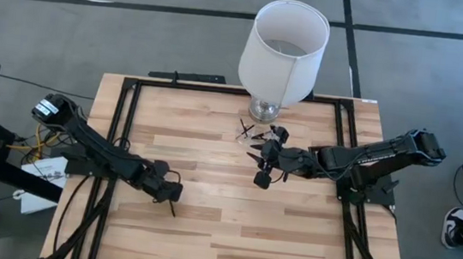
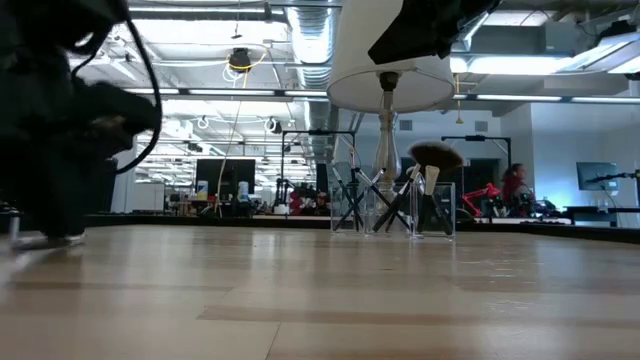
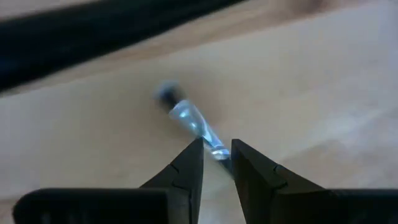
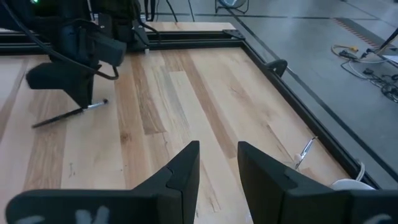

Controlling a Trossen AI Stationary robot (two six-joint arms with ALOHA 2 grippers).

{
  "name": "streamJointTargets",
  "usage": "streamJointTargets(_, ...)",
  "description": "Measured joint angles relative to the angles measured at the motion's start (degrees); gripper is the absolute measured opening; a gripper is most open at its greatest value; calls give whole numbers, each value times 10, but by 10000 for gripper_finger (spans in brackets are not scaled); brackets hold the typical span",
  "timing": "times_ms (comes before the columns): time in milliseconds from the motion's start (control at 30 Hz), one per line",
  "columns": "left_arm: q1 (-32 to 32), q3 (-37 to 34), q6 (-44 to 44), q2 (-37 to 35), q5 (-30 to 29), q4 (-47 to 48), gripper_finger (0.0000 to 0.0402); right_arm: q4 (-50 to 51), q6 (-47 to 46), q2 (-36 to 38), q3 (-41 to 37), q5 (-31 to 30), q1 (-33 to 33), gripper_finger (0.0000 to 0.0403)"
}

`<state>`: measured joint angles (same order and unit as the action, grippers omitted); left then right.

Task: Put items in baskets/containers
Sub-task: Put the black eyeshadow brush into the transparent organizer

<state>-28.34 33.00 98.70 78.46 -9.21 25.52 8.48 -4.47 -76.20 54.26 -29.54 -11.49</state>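
Reaching for a makeup brush (image 3: 193, 124) w/ my left jaws (image 3: 216, 163), low over the bench (image 1: 230, 224) on its left-centre part; the two fingers (image 3: 186, 171) are still apart over the silvery ferrule, bristle tip pointing away from the wrist. From the right wrist view the same brush lies nearly flat w/ its dark handle trailing along the wood, left arm right above it. My right jaws (image 4: 219, 163) hang over mid-bench, just in front of the clear tray (image 2: 392, 208); fingers stand a small gap apart, nothing between them. Tray sits at the far centre of the bench, close by the glass base of the white lampshade (image 1: 283, 49). Several brushes (image 1: 248, 133) already stand or lean crosswise in it, incl. a wide fan head (image 2: 435, 156) sticking up on the right side in the low view. Can't tell the exact count of brushes in there.
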Motion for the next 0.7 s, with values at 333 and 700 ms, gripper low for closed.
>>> streamJointTargets(333, 2, -26, 17, -1, -15, -5, 80, 0, 5, 0, 0, 0, 0, 102)
streamJointTargets(700, -1, -37, -34, 33, -79, -11, 54, 0, 5, 0, 0, 0, 0, 102)
